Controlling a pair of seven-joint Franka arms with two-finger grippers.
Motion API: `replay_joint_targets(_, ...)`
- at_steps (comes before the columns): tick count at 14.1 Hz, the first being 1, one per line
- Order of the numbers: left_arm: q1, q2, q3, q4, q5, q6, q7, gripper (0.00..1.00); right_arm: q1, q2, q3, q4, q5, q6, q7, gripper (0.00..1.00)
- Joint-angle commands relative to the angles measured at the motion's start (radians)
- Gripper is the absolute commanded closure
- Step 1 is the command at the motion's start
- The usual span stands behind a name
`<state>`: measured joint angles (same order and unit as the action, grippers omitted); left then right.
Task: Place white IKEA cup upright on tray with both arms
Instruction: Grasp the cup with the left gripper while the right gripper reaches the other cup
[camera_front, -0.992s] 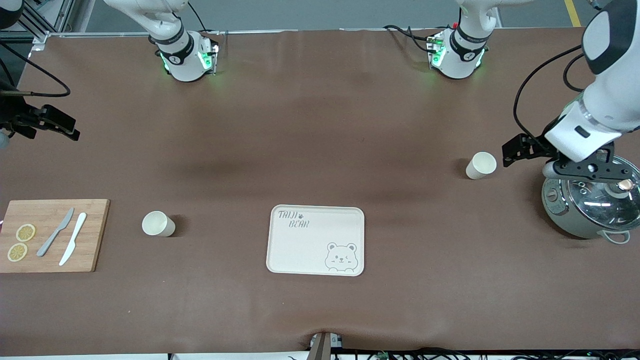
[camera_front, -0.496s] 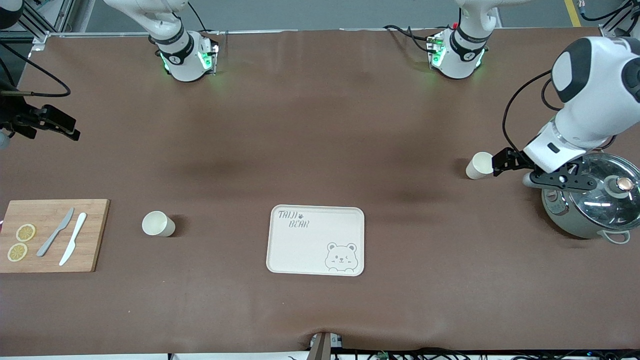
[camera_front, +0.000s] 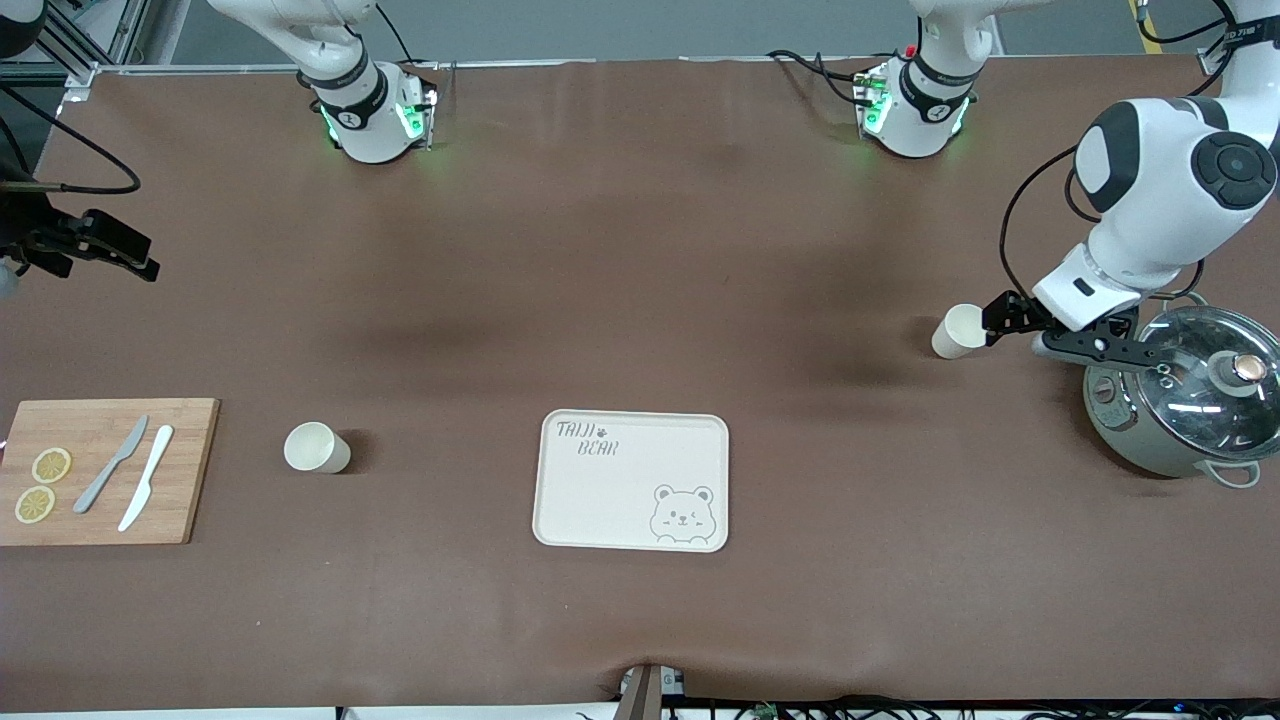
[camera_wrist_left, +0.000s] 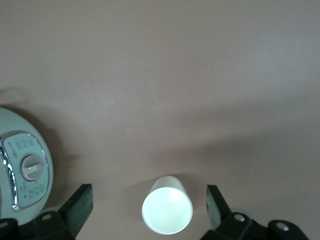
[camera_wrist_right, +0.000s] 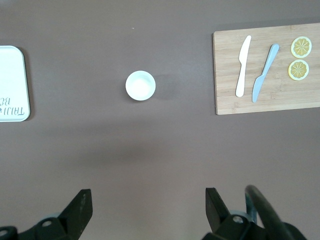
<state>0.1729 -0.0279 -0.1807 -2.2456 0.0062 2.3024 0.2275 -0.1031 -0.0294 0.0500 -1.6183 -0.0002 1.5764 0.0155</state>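
You have a wide brown table (camera_front: 640, 300) in front of you, with both arm bases along its upper edge in the front view. The cream tray (camera_front: 632, 481) lies flat and bare near the middle, with its bear drawing at the corner nearest the front camera. One white cup (camera_front: 962, 331) stands upright toward the left arm's end, farther from the front camera than the tray; your left wrist view looks straight down into it (camera_wrist_left: 167, 211). A second white cup (camera_front: 316, 447) stands upright between the tray and the wooden cutting board (camera_front: 105, 470), which carries two knives (camera_front: 130, 477) and two lemon slices (camera_front: 42, 485). A lidded cooker pot (camera_front: 1185, 405) sits just beside the first cup. Your left gripper (camera_front: 1005, 317) is well above that cup, jaws spread wide with the cup below them and not yet touching. Your right gripper (camera_front: 105, 250) waits over the table's edge at the right arm's end, jaws also apart.
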Motion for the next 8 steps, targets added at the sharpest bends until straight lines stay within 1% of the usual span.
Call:
replay_joint_targets(1,0.042,-0.049,-0.006,-0.092,0.005,0.047,0.059,0.00,-0.041,-0.009,0.010,-0.009,0.028,0.013,-0.011,0.00)
replay_joint_targets(3,0.048,-0.053,-0.006,-0.153,0.005,0.113,0.075,0.00,-0.041,0.005,0.010,-0.009,0.025,0.049,-0.012,0.00)
replay_joint_targets(5,0.048,-0.050,-0.006,-0.228,0.005,0.223,0.075,0.00,-0.041,0.035,0.010,-0.015,0.017,0.086,-0.011,0.00)
replay_joint_targets(8,0.050,-0.038,-0.005,-0.281,0.005,0.293,0.076,0.00,-0.040,0.092,0.010,-0.017,0.009,0.137,-0.011,0.00)
